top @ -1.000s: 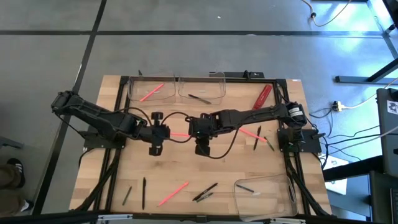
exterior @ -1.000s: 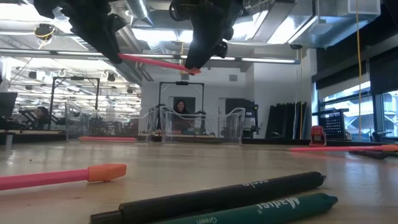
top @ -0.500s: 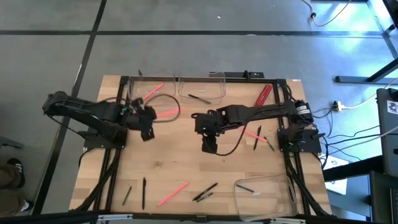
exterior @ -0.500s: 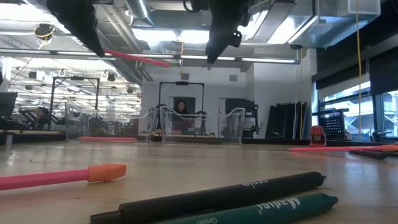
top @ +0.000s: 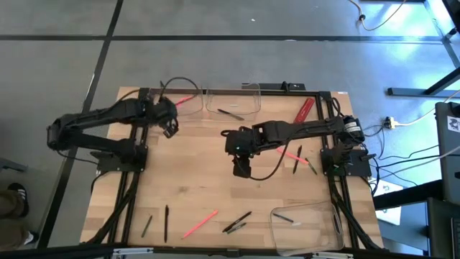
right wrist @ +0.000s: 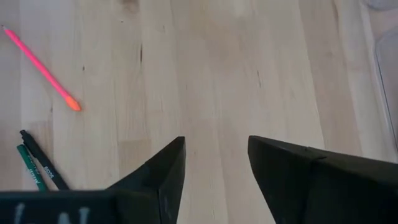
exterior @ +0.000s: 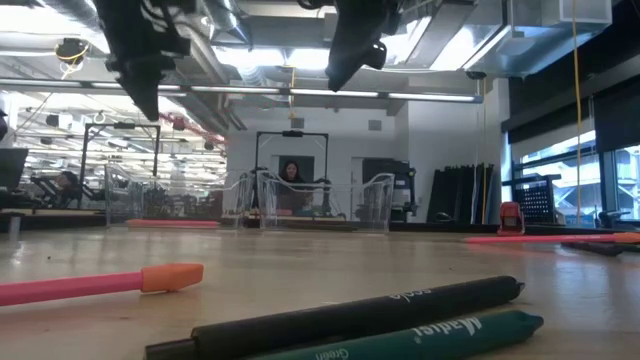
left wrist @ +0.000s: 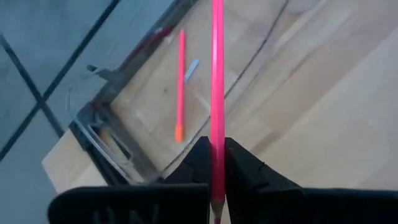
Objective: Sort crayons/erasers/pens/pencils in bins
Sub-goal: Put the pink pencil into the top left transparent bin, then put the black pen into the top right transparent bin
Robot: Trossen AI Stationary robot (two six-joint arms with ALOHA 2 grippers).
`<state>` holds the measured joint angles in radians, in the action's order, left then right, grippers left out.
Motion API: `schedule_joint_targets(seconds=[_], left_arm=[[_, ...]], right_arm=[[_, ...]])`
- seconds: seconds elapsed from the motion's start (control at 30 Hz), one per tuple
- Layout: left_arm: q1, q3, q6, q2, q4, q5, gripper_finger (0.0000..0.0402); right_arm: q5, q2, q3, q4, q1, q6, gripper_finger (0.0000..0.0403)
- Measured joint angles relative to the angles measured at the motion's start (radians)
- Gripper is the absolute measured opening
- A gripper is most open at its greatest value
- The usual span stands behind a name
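Grey floor (top: 65,57) with dark seams, ceiling strip lights (exterior: 250,55), windows (exterior: 575,165) at right

A robotics lab: exposed ceiling ducts (exterior: 250,75), metal test frames (exterior: 290,165) behind.

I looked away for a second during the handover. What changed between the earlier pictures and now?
The right gripper let go of the pink pencil and opened. The left gripper, shut on it, carried it toward the far-left bin, which already holds a pink pencil. The loose pens and pencils on the table stayed put.
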<state>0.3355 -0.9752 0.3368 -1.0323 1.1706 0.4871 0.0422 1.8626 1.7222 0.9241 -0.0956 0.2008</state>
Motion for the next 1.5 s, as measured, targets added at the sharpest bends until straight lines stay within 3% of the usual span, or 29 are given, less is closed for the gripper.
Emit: schedule_joint_targets(seconds=[0.27, 0.57, 1.03, 1.5], left_arm=[[0.209, 0.000, -0.192, -0.135, -0.104, -0.042, 0.0009], [0.351, 0.000, -0.262, -0.342, -0.205, -0.104, 0.0009], [0.374, 0.000, -0.262, -0.509, -0.248, -0.106, 0.0015], [0.374, 0.000, -0.254, -0.510, -0.234, -0.105, 0.0098]], right_arm=[[0.000, 0.000, 0.000, 0.000, 0.000, 0.003, 0.0177], [0.000, 0.000, 0.000, 0.000, 0.000, 0.003, 0.0177], [0.002, 0.000, 0.000, 0.000, 0.000, 0.003, 0.0177], [0.002, 0.000, 0.000, 0.000, 0.001, 0.003, 0.0177]])
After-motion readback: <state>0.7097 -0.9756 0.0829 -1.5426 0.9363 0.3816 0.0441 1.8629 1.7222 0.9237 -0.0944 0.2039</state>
